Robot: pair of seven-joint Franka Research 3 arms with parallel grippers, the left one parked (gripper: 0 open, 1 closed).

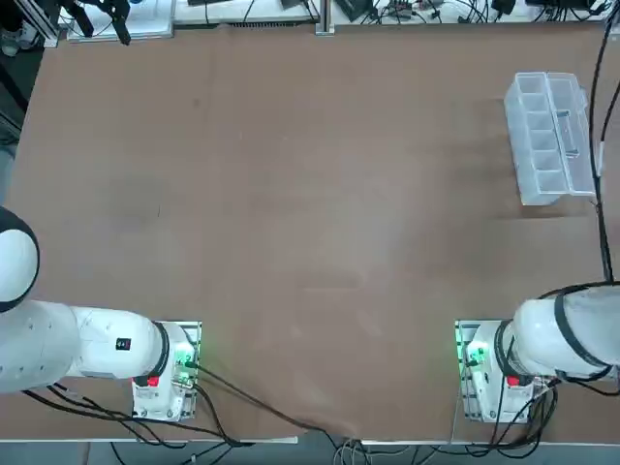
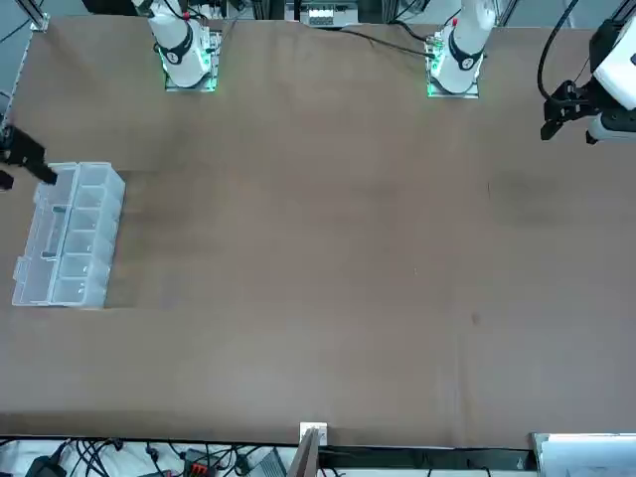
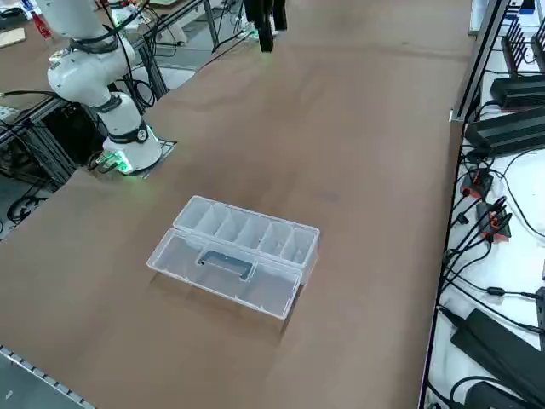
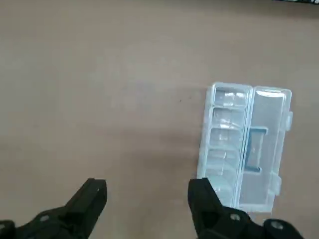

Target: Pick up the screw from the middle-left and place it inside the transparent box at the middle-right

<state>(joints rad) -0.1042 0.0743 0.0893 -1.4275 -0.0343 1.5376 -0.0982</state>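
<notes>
Right gripper point(image 4: 149, 199) spread wide, empty, above the table near transparent box point(image 1: 541, 136), lid open, far right. Screw point(image 1: 159, 209), a faint speck, lay mid-left, well apart. Risk: fingers might miss or flick so tiny a part.

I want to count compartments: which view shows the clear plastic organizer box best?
The right side view: the clear plastic organizer box sits large, lid open. Top and front views show it small at the edge; in the wrist view a fingertip overlaps its corner.

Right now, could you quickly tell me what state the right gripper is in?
Right gripper: open and empty, held above the table near the transparent box, whose lid lies open.
</notes>
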